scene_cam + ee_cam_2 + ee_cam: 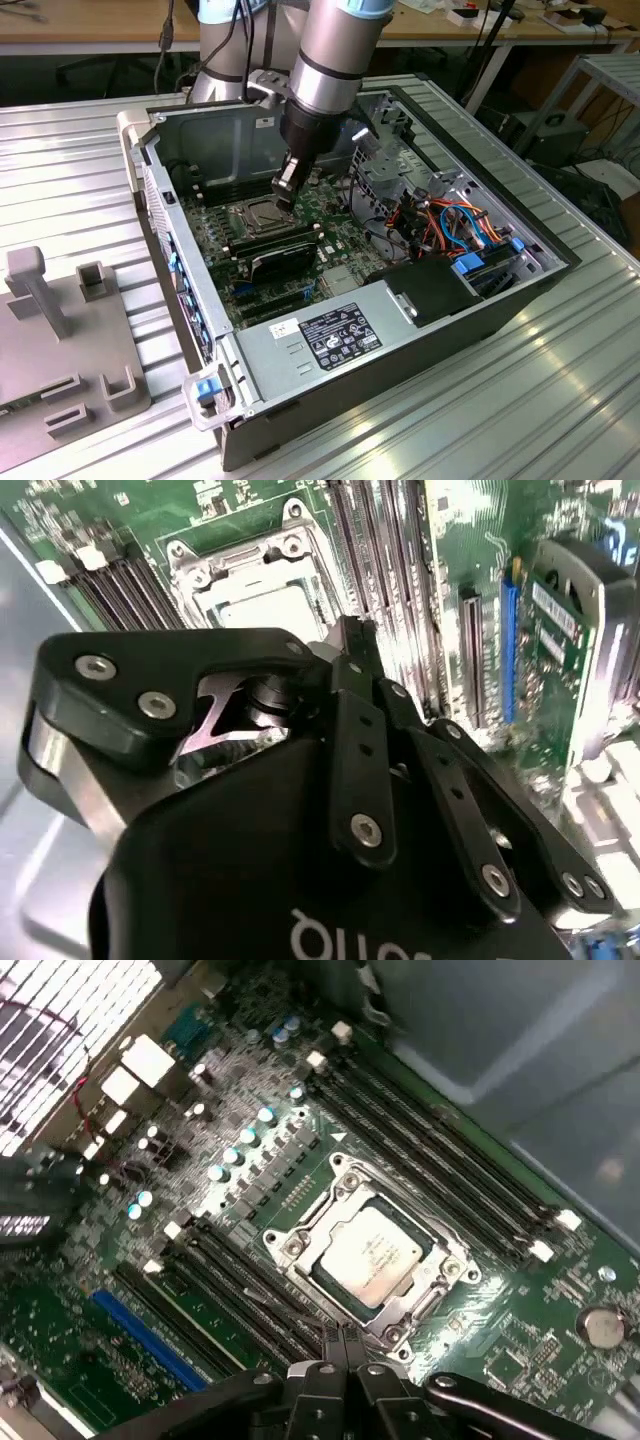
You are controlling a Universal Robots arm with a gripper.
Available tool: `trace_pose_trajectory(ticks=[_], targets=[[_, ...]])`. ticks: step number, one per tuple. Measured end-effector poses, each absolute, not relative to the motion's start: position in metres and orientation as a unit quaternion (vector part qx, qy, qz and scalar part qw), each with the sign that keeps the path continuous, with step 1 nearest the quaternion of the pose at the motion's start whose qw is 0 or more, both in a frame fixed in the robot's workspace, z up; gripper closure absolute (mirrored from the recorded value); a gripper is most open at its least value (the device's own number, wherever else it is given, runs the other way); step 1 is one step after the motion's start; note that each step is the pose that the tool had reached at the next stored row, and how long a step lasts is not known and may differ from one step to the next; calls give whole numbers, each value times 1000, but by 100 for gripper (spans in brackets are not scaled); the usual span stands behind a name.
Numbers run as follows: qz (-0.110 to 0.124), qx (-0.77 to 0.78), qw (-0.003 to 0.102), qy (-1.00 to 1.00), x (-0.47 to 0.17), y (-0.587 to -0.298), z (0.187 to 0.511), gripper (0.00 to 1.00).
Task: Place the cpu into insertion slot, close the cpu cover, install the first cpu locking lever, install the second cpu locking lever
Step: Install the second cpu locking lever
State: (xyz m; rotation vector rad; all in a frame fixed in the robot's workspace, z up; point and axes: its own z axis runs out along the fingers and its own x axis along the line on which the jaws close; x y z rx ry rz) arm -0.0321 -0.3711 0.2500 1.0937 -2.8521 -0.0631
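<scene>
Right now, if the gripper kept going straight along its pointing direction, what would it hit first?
Most likely the cpu cover at the edge of the insertion slot, closed over the cpu. The gripper hangs just above that edge; depth is hard to judge.

The pincer (343, 1360) looked like matt black plastic or coated metal, studded with shiny steel screws. Just beyond its tips, the cpu (372, 1255) had a dull, smooth silver-grey metal top, and the cpu cover (440, 1278) around it was bright, glossy metal. The computer case (330, 375) under the pincer was matt grey sheet metal, on a ribbed, brushed-metal desk (520, 400).
</scene>
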Motion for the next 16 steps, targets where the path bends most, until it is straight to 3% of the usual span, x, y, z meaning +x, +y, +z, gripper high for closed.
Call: trace_pose_trajectory(ticks=[16], targets=[[-13, 582, 44, -812, -32, -371, 239, 89]])
